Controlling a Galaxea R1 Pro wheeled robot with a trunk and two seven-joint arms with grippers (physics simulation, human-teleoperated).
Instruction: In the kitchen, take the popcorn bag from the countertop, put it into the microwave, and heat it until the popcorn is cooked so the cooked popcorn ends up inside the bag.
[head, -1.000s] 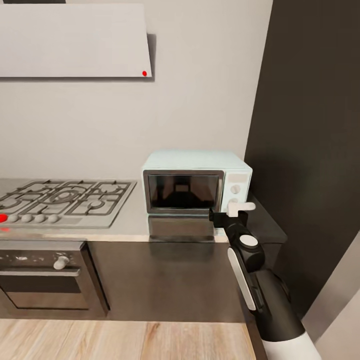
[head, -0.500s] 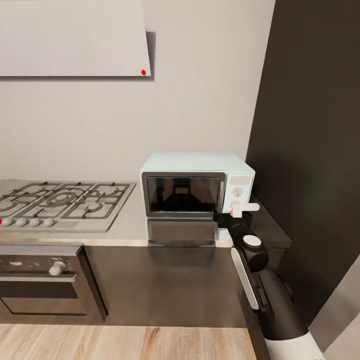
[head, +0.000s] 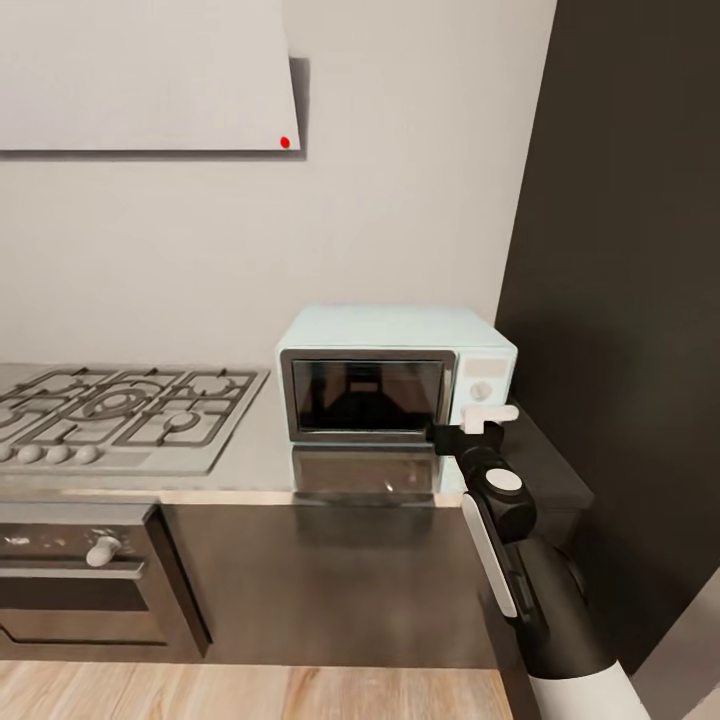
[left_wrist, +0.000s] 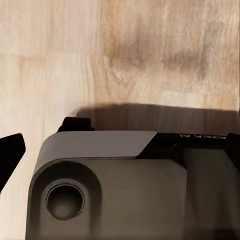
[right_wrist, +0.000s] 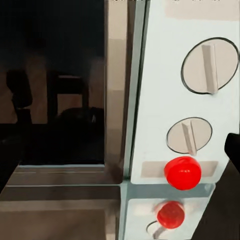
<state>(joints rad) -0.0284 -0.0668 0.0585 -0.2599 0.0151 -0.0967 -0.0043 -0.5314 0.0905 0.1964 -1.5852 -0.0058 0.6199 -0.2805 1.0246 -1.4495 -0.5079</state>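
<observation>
The pale mint microwave (head: 395, 368) stands on a glossy, mirror-like slab (head: 545, 455) with its dark glass door shut. My right gripper (head: 468, 426) hovers just in front of the lower corner of the white control panel (right_wrist: 175, 100), open, holding nothing. Up close, the right wrist view shows two dials and a red button (right_wrist: 182, 172), with one dark fingertip (right_wrist: 233, 150) at the frame's edge. My left gripper (left_wrist: 120, 147) is open and points down at the wooden floor over my own grey base (left_wrist: 115, 195). The popcorn bag is out of view.
A gas hob (head: 120, 412) lies left of the microwave, with a steel oven (head: 75, 570) beneath it. A white hood (head: 140, 75) hangs above. A tall dark panel (head: 630, 300) closes off the right side. Brownish-grey cabinet fronts (head: 320, 580) face me.
The whole picture has shifted a little, so the camera moved. The hob slid left and the red marks on it left the frame. My right gripper stays by the control panel.
</observation>
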